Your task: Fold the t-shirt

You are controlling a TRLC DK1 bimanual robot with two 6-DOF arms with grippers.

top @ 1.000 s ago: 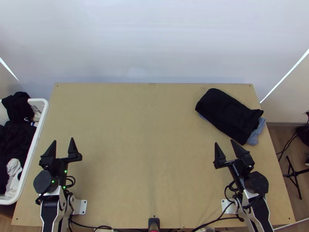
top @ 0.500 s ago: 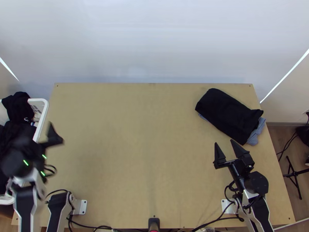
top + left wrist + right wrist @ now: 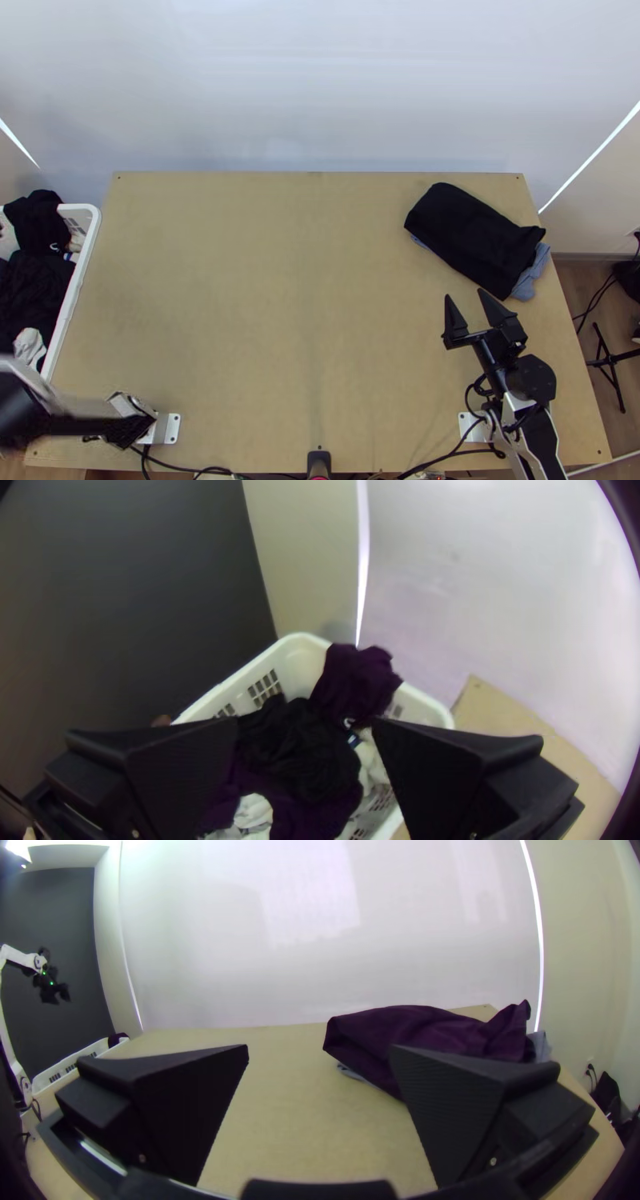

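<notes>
Swung outward since the earlier frames, the left arm (image 3: 80, 426) has left its place above the table's near left part and now runs off the top view's left edge, while the right gripper (image 3: 464, 294) has kept its place; the main risk, I judge, is a grab that takes several garments at once, since the black garment (image 3: 293, 747), the dark garment (image 3: 353, 687) draped over the rim and the white cloth (image 3: 253, 813) lie bunched against one another; a descent too near the white laundry basket (image 3: 303, 640) could knock its rim, and a shallow pinch could let cloth slip on the lift; the t-shirt to be folded is probably in that heap, though I can't tell which piece it is; the heap lies ahead of the left gripper (image 3: 305, 721), seen between its fingers, which are spread with nothing pinched; the right one's fingers are spread too, near the folded dark cloth (image 3: 472, 236) on the table's right side.
</notes>
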